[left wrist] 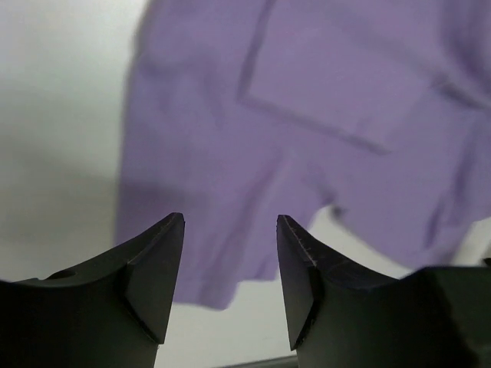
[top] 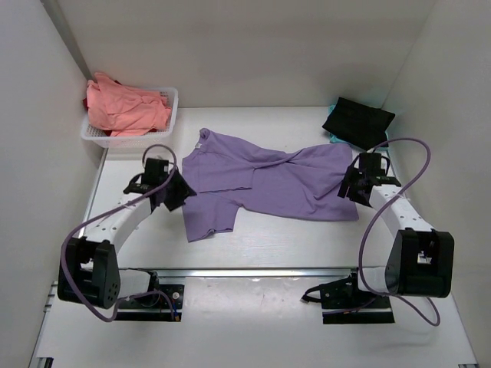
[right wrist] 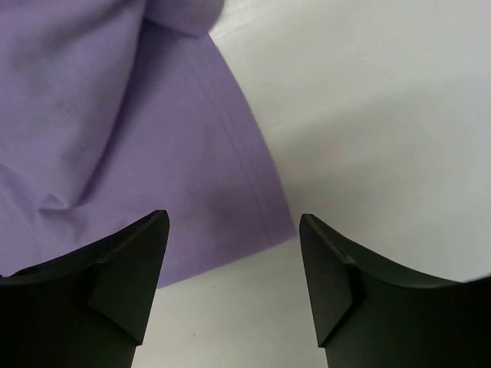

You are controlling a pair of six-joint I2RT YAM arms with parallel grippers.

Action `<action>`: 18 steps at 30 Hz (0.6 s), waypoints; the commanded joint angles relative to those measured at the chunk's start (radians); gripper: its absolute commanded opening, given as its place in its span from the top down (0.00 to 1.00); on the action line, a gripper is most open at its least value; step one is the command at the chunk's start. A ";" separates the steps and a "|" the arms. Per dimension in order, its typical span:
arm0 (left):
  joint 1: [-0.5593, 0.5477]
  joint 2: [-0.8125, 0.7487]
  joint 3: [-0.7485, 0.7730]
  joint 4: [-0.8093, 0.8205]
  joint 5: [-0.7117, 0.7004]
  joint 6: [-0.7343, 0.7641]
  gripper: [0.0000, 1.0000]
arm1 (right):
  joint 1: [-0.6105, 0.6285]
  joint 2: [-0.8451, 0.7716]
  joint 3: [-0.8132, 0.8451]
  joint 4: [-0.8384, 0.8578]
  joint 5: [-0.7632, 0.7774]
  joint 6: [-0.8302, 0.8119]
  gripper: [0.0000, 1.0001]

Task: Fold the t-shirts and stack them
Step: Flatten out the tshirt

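1. Left tool [left wrist: 230, 222]: jaws well apart, nothing between them. The lavender tee [top: 268, 180] lies flat on the worktop [top: 291, 245], its sleeve end right under and ahead of the tips.
2. Right tool [right wrist: 234, 218]: jaws also wide, empty. The tee's hem corner sits just ahead of the tips, by the right finger, w/ bare worktop under the right finger.
3. Risk A: right tool misses. Only the corner reaches into the gap, so a straight-down close could pinch thin edge or nothing, and the cloth slips out on the lift.
4. Risk B: left tool takes the wrong layers. Cloth ahead of it is doubled (a flap lies over the body), so a pinch may catch 1 layer, not both, and the fold opens up.
5. Risk C: creases get locked in. Between the 2 tools the tee is twisted and ridged mid-body, so folding w/o a pull-flat gives a lumpy packet that stacks badly.
6. Risk D: uneven pull. If one tool grips and the other doesn't, the tee swings round and drags.
7. Risk E: overshoot. The black tee [top: 357, 121] lies beyond the right tool, and the basket [top: 173, 96] of salmon tees [top: 123, 107] beyond the left tool, so a long sweep could shove either.
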 commanded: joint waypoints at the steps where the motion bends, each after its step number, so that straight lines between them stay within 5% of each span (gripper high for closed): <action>1: -0.003 -0.055 -0.079 -0.084 0.005 0.019 0.37 | 0.015 -0.045 -0.036 0.022 0.032 0.018 0.33; 10: -0.086 -0.005 -0.207 -0.132 -0.032 0.025 0.37 | 0.047 -0.032 -0.108 0.041 0.034 0.015 0.31; 18: -0.184 0.171 -0.146 -0.188 -0.138 0.073 0.42 | 0.009 -0.033 -0.131 0.024 0.064 0.029 0.23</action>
